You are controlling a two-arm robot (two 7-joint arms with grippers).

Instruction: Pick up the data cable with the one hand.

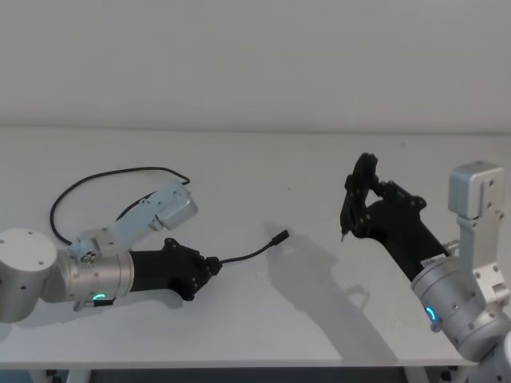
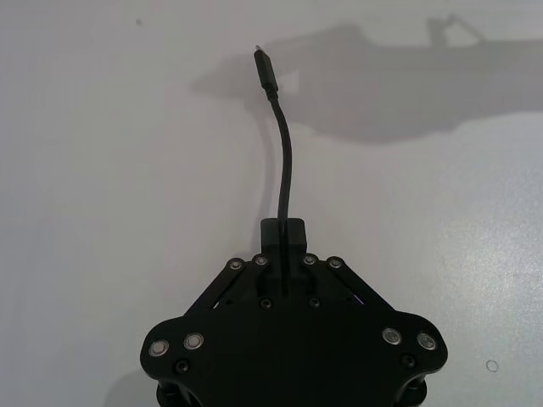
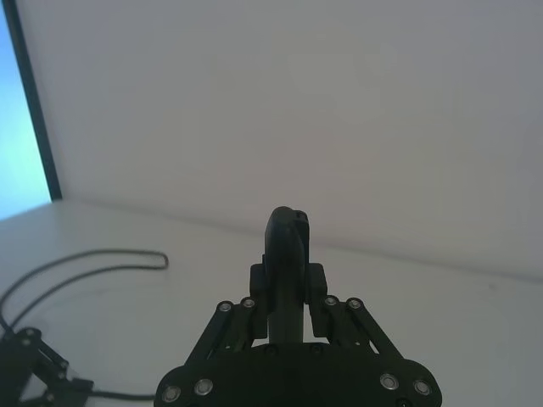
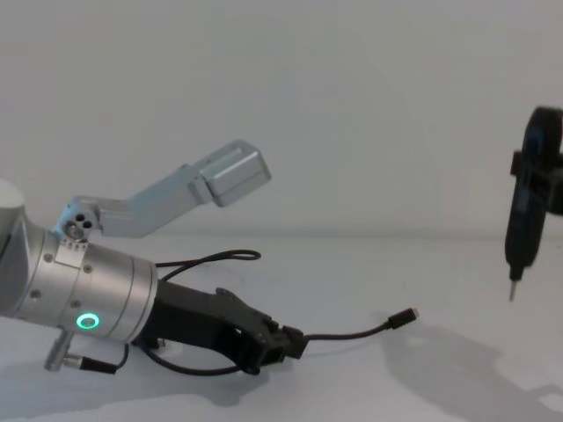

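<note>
The data cable (image 1: pixel 249 255) is a thin black line on the white table (image 1: pixel 263 167). Its small plug (image 1: pixel 279 237) points toward the middle. My left gripper (image 1: pixel 209 267) lies low over the table and is shut on the cable a short way behind the plug. In the left wrist view the cable (image 2: pixel 287 161) runs straight out from between the fingers (image 2: pixel 295 231) to the plug (image 2: pixel 265 68). From the chest, the left gripper (image 4: pixel 290 341) is seen holding the cable (image 4: pixel 352 332), with the plug (image 4: pixel 405 317) at the free end. The rest of the cable loops back behind my left arm (image 1: pixel 120 171).
My right gripper (image 1: pixel 361 199) hovers above the table's right side, shut on a slim black pen-like tool (image 4: pixel 525 202) whose metal tip (image 1: pixel 342 234) points down. The right wrist view looks along that tool (image 3: pixel 288 246) and catches the cable's loop (image 3: pixel 85 263).
</note>
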